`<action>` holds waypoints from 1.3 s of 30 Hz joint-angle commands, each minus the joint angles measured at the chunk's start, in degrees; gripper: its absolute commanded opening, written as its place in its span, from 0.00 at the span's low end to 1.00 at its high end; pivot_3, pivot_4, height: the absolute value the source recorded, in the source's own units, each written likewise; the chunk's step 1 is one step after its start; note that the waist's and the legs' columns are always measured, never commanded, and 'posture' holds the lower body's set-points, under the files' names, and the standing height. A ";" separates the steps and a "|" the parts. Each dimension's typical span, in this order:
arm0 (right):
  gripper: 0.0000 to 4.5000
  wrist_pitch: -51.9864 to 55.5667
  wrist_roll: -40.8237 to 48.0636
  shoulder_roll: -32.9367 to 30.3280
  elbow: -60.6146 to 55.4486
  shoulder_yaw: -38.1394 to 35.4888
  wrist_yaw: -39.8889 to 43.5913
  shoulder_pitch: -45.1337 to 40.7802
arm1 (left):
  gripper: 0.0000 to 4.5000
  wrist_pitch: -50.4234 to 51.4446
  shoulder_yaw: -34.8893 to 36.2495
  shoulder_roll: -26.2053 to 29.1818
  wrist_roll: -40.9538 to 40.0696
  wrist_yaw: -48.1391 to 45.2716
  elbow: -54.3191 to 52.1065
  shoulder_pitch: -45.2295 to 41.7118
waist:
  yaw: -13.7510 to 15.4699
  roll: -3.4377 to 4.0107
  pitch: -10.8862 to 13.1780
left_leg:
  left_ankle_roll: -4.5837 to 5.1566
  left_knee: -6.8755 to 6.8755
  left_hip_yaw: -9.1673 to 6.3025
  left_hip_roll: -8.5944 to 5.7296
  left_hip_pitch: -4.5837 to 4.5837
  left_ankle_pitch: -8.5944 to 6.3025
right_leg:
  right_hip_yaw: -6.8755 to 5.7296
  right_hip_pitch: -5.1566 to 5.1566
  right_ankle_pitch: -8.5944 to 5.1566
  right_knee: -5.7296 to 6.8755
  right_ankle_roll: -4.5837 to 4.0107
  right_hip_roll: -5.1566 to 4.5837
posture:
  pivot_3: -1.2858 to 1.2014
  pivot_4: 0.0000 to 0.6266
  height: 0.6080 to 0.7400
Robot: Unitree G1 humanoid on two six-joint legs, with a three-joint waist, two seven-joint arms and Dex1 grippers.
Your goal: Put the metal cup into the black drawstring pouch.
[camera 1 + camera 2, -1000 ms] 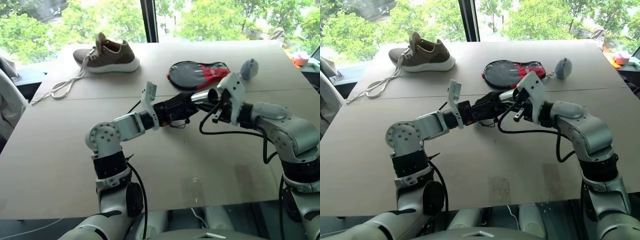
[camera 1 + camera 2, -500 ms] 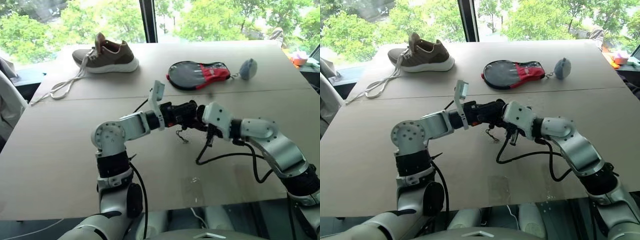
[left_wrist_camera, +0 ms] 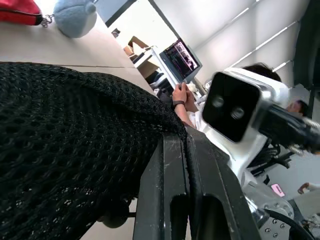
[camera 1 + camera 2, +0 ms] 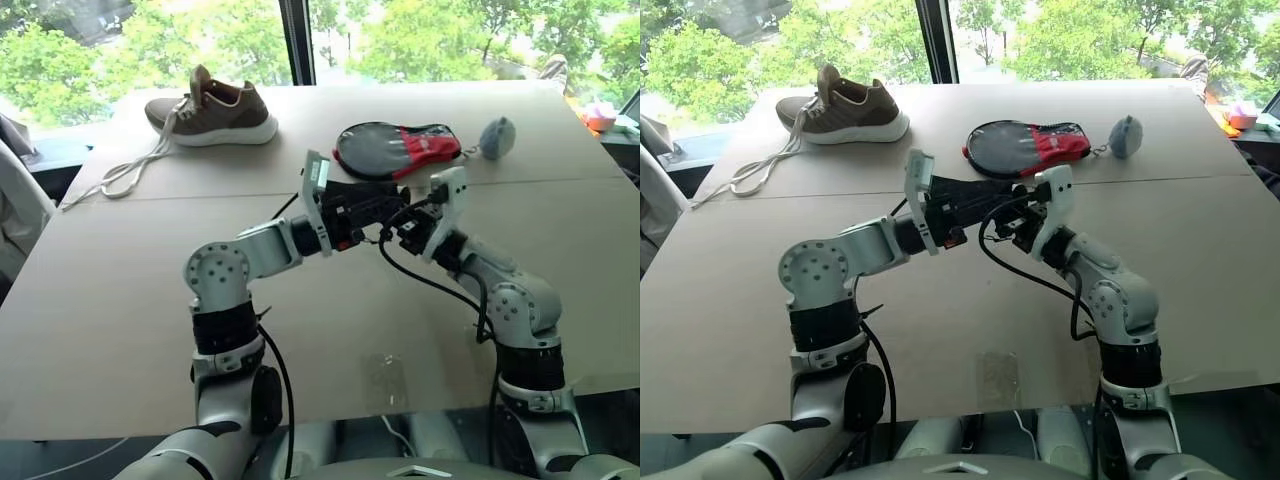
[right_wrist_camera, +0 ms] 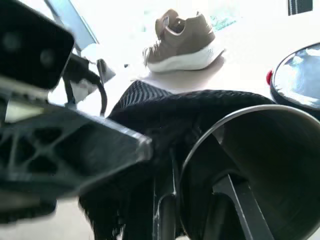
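The black drawstring pouch [image 4: 360, 203] hangs above the table's middle, and my left gripper [image 3: 186, 140] is shut on its mesh fabric. My right gripper [image 4: 402, 226] meets it from the right and is shut on the rim of the metal cup [image 5: 260, 165], with one finger inside the cup. The cup's open mouth faces the right wrist camera. The pouch [image 5: 165, 115] spreads right behind and beside the cup. I cannot tell whether the cup is inside the pouch's mouth. In the eye views the cup is hidden between the pouch and my right hand.
A brown shoe [image 4: 215, 108] with a long trailing lace sits at the far left of the table. A grey-and-red paddle case [image 4: 395, 148] and a small grey-blue soft toy [image 4: 497, 137] lie at the far right. A person's hand [image 3: 180, 95] shows near a monitor beyond the table.
My right arm dipped, then rolled its wrist and swung left and up, bringing the cup against the pouch. My left hand lifted the pouch slightly, and the pouch now spreads wider.
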 commanded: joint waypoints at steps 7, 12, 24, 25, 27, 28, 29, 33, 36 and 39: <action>0.01 2.26 8.72 -6.67 -6.01 1.33 3.55 0.16 | 0.00 1.21 -5.31 2.99 -4.33 -2.96 -0.71 -0.53 | -0.25 0.04 0.02 | 0.02 -0.01 0.07 -0.07 0.00 0.00 | 0.01 -0.01 0.00 -0.01 0.00 -0.01 | 0.52 0.24 1.00; 0.01 -24.47 -14.48 -15.31 -2.97 13.97 12.91 0.77 | 0.00 -0.34 -6.69 4.89 -3.83 -4.82 1.03 -1.73 | -0.61 0.05 0.02 | -0.01 -0.09 0.08 0.00 0.03 0.01 | 0.06 -0.09 0.00 0.04 0.00 0.12 | 0.52 0.24 1.00; 0.01 -76.77 -57.37 -30.27 20.84 27.02 9.18 -7.87 | 0.00 -5.80 -10.14 7.50 -0.79 -10.32 3.44 -3.34 | -0.37 0.02 0.03 | -0.10 -0.05 0.05 0.02 0.02 0.06 | 0.12 -0.16 0.00 0.01 0.02 0.15 | 0.52 0.24 1.00; 0.01 -76.26 -55.33 -29.79 20.97 26.62 10.13 -7.09 | 0.00 -6.85 -9.91 7.20 -0.35 -10.12 3.69 -3.27 | -0.34 0.02 0.03 | -0.10 -0.05 0.04 0.02 0.02 0.06 | 0.12 -0.17 0.00 0.00 0.02 0.15 | 0.52 0.24 1.00; 0.01 -74.97 -52.19 -28.96 20.92 25.99 11.58 -5.95 | 0.00 -8.25 -9.60 6.86 0.15 -10.08 4.09 -3.23 | -0.26 0.01 0.03 | -0.11 -0.07 0.04 0.02 0.02 0.07 | 0.13 -0.16 0.00 -0.02 0.01 0.15 | 0.52 0.24 1.00; 0.01 -69.48 -46.38 -26.94 19.05 24.60 12.83 -4.21 | 0.00 -8.60 -9.96 7.23 0.33 -10.76 3.75 -3.02 | -0.25 0.01 0.03 | -0.11 -0.06 0.05 0.01 0.02 0.07 | 0.13 -0.16 0.00 -0.02 0.01 0.13 | 0.52 0.24 1.00; 0.01 -63.00 -40.35 -24.76 16.71 22.95 13.44 -2.62 | 0.00 -8.94 -10.59 7.72 0.76 -11.33 3.28 -2.60 | -0.26 0.00 0.02 | -0.11 -0.06 0.04 0.02 0.02 0.07 | 0.13 -0.15 0.00 -0.02 0.01 0.13 | 0.52 0.24 1.00; 0.23 -45.54 -27.88 -22.33 8.86 19.24 17.02 0.64 | 0.00 -10.08 -12.20 8.84 2.07 -12.33 2.68 -1.13 | -0.28 0.06 0.06 | -0.12 -0.04 -0.05 0.04 0.02 0.07 | 0.09 -0.02 0.01 -0.01 0.00 0.14 | 0.52 0.24 1.00; 0.50 -37.54 -22.45 -21.61 5.07 16.61 16.66 1.12 | 0.00 -11.67 -12.52 9.21 3.47 -12.29 3.46 -0.85 | -0.09 0.06 0.06 | -0.11 0.03 -0.08 0.01 0.02 0.07 | 0.07 0.01 0.01 -0.01 -0.01 0.13 | 0.52 0.24 1.00; 0.81 -32.81 -19.90 -21.67 2.84 14.25 16.42 0.72 | 0.00 -13.10 -12.42 9.64 4.63 -12.61 4.90 -0.88 | -0.03 0.06 0.05 | -0.12 0.02 -0.23 0.02 0.03 0.07 | 0.06 0.01 0.03 -0.01 -0.04 0.14 | 0.52 0.24 1.00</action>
